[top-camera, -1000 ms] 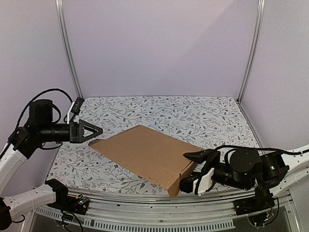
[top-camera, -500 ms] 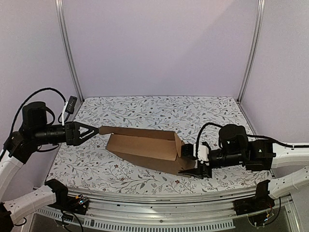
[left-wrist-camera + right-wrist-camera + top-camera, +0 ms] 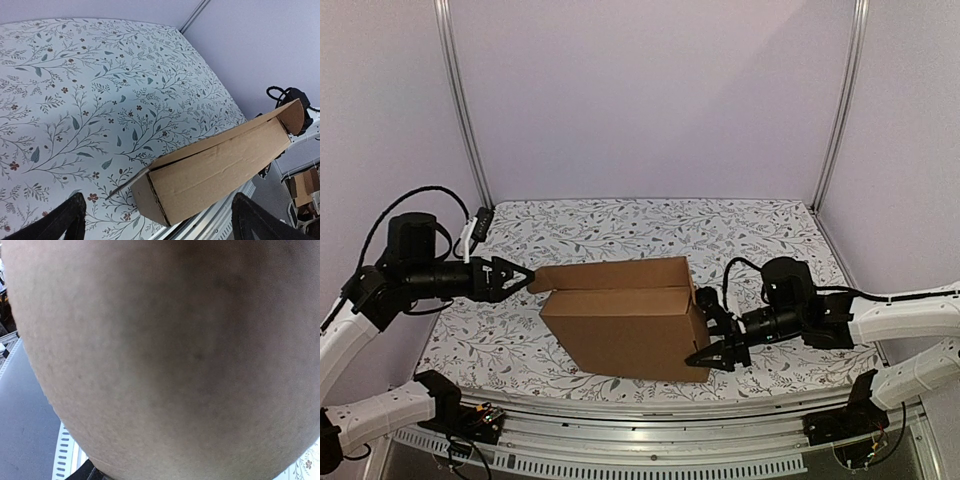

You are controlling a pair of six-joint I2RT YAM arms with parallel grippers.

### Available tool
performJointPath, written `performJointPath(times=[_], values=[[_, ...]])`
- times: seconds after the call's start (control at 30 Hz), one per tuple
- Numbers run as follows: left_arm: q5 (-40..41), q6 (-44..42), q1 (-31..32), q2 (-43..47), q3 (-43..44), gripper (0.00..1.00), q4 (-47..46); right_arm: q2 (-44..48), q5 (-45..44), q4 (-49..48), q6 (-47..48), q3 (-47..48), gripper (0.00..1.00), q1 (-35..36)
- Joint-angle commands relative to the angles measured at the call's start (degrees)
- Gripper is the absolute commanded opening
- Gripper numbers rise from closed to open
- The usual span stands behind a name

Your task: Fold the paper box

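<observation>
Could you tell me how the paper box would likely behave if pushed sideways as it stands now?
The paper box is up on a narrow side, so it would probably tip rather than slide. Thin, hollow cardboard suggests it is light. Its loose end flap would likely bend, not push the box.

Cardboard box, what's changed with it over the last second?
The cardboard box went from lying nearly flat to standing on its long edge. It was turned up by the right gripper, which grips its right end, as that arm came down. Unchanged: the right grip is kept, and the left gripper stays open by the box's left flap.
</observation>
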State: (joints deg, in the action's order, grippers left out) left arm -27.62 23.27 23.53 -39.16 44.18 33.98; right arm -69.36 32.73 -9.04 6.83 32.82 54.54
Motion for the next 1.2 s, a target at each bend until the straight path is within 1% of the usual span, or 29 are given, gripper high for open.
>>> performJointPath(times=[0.0,0.27,0.4,0.7,0.87,1.03,1.1,1.17], values=[[5.1,-2.0,2.4,-2.9,-0.8,0.99,0.3,-2.0,6.0,-7.8,-3.2,-1.5,0.39,-2.1],[9.1,-2.6,7.4,-6.6,-1.5,0.92,-2.3,-2.2,6.5,-11.1,-3.9,-4.3,0.39,-2.5],[9.8,-3.0,8.5,-8.8,-0.6,0.84,-3.2,-2.4,7.1,-12.3,-4.2,-4.9,0.39,-2.6],[10.5,-4.0,10.1,-13.2,0.6,0.58,-3.6,-2.0,5.8,-13.1,-4.4,-5.9,0.39,-2.7],[10.6,-4.1,11.0,-13.2,1.3,0.39,-4.0,-3.2,1.7,-14.7,-4.4,-6.1,0.39,-2.7],[11.1,-4.1,12.0,-14.6,1.5,0.21,-4.2,-5.7,-0.7,-19.4,-5.3,-6.5,0.42,-2.7],[11.9,-4.1,12.5,-15.5,1.6,0.18,-4.2,-6.8,-0.7,-20.8,-5.7,-6.5,0.42,-2.8],[13.0,-4.2,13.0,-16.1,1.9,0.13,-3.7,-7.8,-0.6,-21.9,-5.9,-6.5,0.42,-2.7]])
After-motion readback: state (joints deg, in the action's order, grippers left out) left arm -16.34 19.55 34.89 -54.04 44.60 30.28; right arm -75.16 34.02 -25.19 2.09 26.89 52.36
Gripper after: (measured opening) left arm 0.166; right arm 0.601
